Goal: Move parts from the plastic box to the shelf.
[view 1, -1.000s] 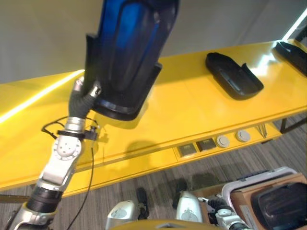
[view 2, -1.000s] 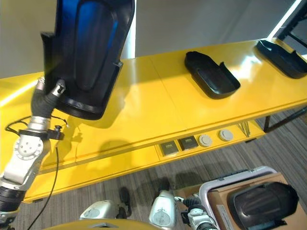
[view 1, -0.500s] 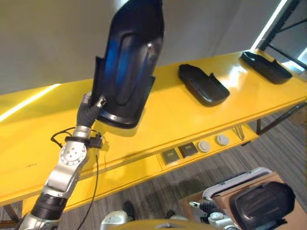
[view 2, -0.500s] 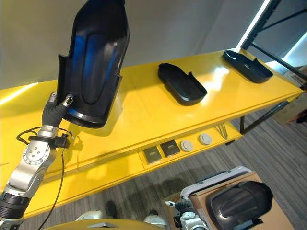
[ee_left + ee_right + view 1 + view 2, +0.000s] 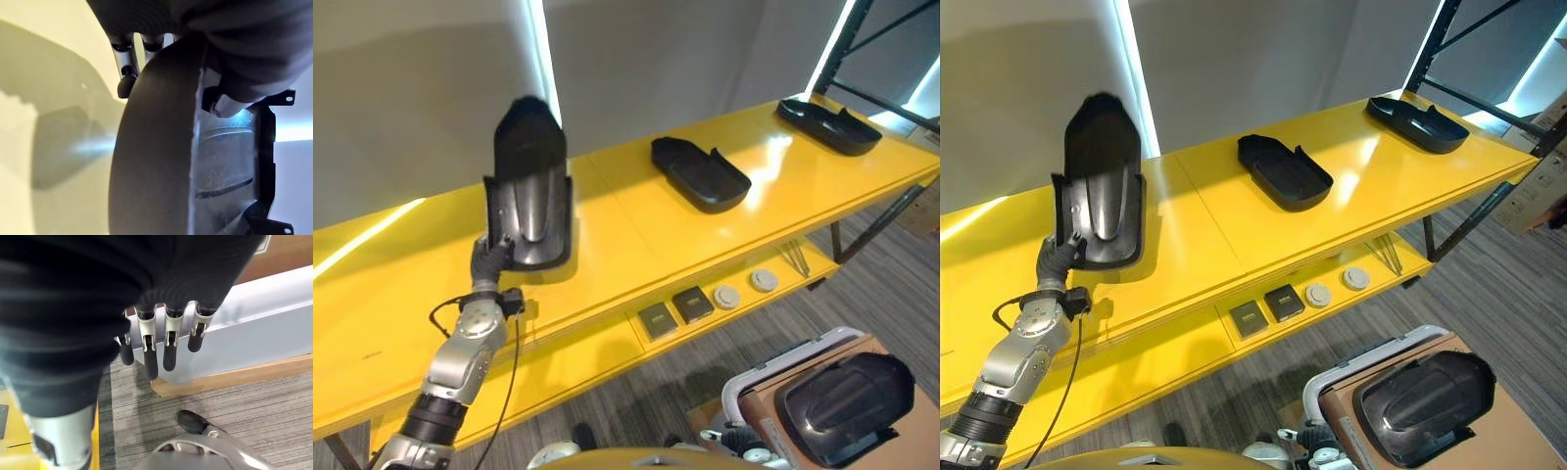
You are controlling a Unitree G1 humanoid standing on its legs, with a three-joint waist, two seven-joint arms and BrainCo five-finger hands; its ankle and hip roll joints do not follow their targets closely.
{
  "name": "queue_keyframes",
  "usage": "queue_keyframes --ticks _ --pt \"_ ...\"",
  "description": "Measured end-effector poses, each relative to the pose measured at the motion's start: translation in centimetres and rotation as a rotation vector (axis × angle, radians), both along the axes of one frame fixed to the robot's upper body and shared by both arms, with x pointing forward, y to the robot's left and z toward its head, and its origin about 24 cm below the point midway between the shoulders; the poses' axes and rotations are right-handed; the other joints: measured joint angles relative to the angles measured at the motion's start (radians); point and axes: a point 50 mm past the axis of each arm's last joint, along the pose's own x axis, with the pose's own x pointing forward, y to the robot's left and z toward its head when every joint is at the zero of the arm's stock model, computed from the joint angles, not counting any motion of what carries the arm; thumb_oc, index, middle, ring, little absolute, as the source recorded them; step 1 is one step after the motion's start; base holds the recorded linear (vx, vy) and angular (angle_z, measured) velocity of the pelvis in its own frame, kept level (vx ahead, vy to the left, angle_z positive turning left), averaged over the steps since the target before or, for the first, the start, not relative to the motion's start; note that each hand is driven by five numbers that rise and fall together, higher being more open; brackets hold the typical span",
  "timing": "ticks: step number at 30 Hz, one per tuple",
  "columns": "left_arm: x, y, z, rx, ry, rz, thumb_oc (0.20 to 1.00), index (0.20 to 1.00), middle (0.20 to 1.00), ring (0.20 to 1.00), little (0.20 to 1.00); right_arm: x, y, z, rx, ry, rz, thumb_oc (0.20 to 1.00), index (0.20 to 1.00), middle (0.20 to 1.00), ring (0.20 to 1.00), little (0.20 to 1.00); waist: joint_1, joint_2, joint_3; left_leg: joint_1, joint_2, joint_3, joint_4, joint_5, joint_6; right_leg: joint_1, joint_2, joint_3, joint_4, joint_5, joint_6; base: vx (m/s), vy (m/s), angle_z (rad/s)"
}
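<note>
The black moulded plastic part (image 5: 527, 191) stands nearly upright at the left of centre in the left eye view, its lower edge at or just above the yellow shelf (image 5: 636, 245); whether it touches the surface I cannot tell. The left hand (image 5: 492, 257) holds this part at its lower left corner, and in the left wrist view the fingers (image 5: 128, 63) lie behind the curved wall of the part (image 5: 161, 161) while the thumb side presses on the inner face, so the hand is closed around it. Further along the shelf, toward the upper right of the frame, a second black part (image 5: 699, 173) lies flat, and a third black part (image 5: 828, 125) lies flat near the far right end. On the lower ledge of the shelf there are two dark square pieces (image 5: 674, 312) and two round grey discs (image 5: 745, 288). In the lower right corner a grey plastic box (image 5: 773, 372) holds one more black part (image 5: 845, 394). The right hand (image 5: 161, 340) hangs beside this box with fingers relaxed and straight, holding nothing.
</note>
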Motion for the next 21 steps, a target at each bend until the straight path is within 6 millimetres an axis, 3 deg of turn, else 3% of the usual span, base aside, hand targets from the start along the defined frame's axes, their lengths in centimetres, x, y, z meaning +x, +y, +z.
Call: queue_keyframes --ticks 5,15,21 --pt "-0.2 1.2 -0.8 0.078 0.08 0.038 0.2 0.2 0.2 0.2 0.2 -0.1 0.0 0.0 -0.006 0.009 0.009 1.0 1.0 1.0 1.0 1.0 -0.011 0.005 0.003 0.003 0.001 0.002 0.0 0.001 0.003 0.0 0.001 0.002 0.0 0.002 -0.002 0.0 -0.003 -0.01" --pt "-0.5 1.7 -1.8 0.255 0.205 -0.009 0.2 0.2 0.2 0.2 0.2 0.3 -0.9 0.5 -0.018 0.003 0.053 1.0 1.0 1.0 1.0 1.0 -0.014 0.027 0.017 -0.008 0.002 0.003 0.0 -0.002 -0.001 -0.011 0.001 0.003 0.0 -0.005 -0.003 0.0 0.0 0.0" --pt "-0.8 2.3 -3.0 0.269 0.276 0.017 0.2 0.2 0.2 0.2 0.2 0.5 -0.9 0.7 -0.021 -0.001 0.098 1.0 1.0 1.0 1.0 1.0 -0.015 0.03 0.018 -0.009 0.002 0.005 0.0 -0.002 -0.001 -0.013 0.002 0.004 0.0 0.0 0.0 -0.01 0.0 0.0"
